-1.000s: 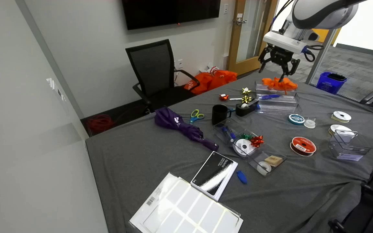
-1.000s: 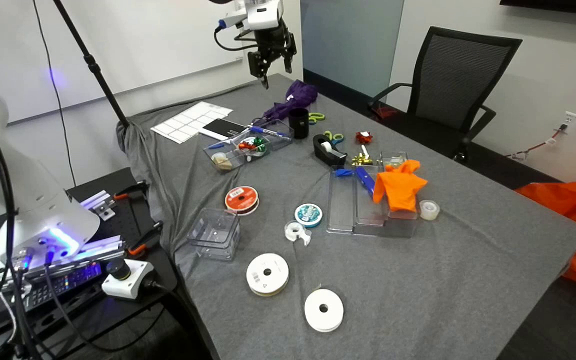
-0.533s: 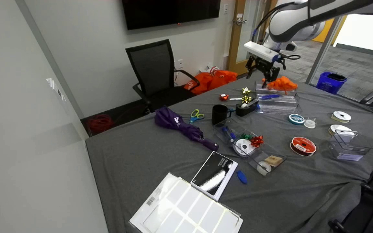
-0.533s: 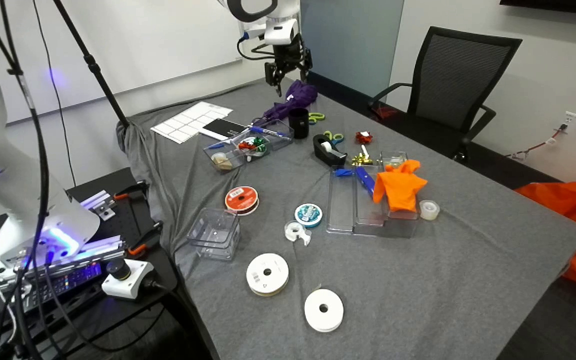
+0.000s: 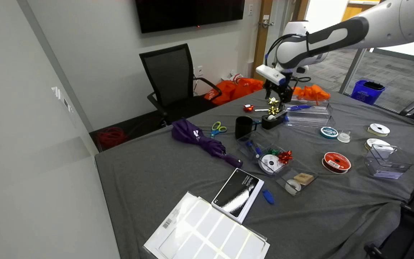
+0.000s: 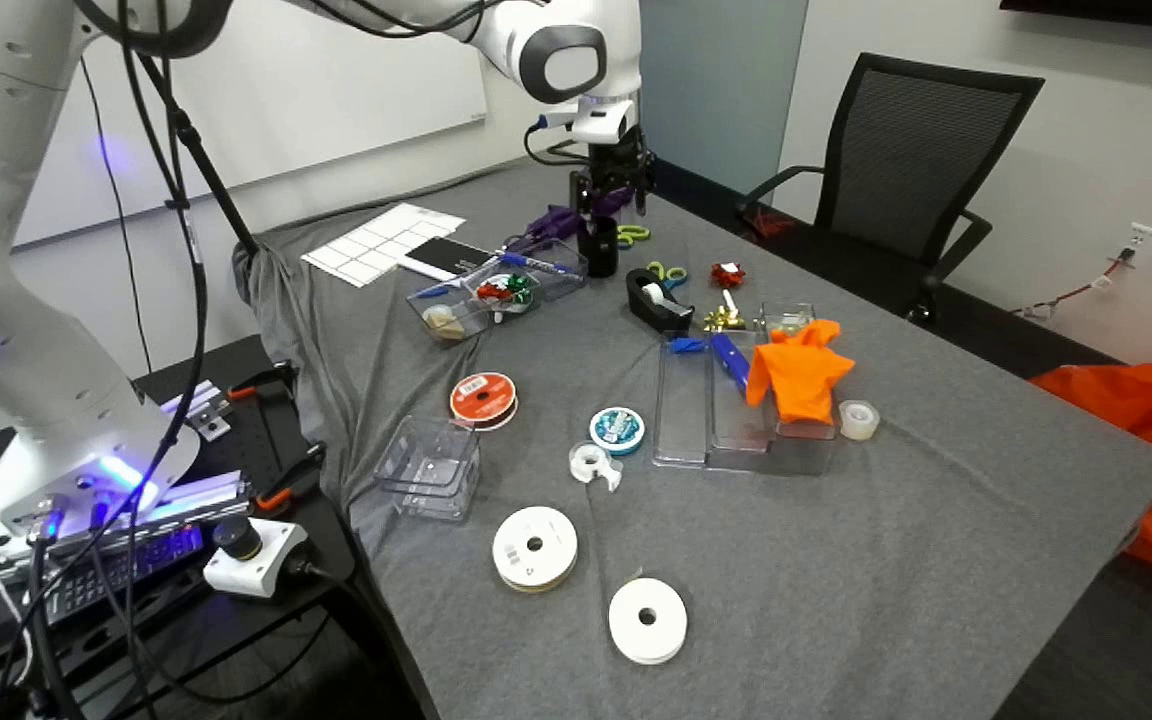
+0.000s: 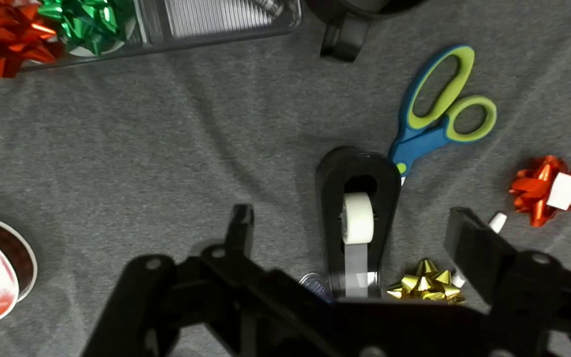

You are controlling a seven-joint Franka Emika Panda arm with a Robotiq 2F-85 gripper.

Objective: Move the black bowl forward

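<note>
No low, round black bowl shows in the current views; it is hidden or out of view. A taller black mug (image 5: 244, 126) stands upright on the grey cloth; it also shows in an exterior view (image 6: 597, 250) and, cut off by the top edge, in the wrist view (image 7: 346, 37). A black tape dispenser (image 7: 332, 193) lies below my gripper (image 7: 353, 218), between the two fingertips as seen in the wrist view. My gripper is open and empty above the table. In both exterior views it hangs near the mug and dispenser, also at this point (image 5: 274, 101).
Scissors (image 7: 429, 114), a red bow (image 7: 538, 191) and a gold bow (image 7: 427, 282) lie around the dispenser. A clear tray (image 6: 466, 325) with bows and pens is beside the mug. A purple umbrella (image 5: 207, 142), clear organizer (image 6: 681, 430) and ribbon spools (image 6: 483, 395) are also on the table.
My gripper has come down toward the table, moving left in an exterior view where the mug is left of it, and right in an exterior view beside the umbrella. It stays open. The table objects have not moved.
</note>
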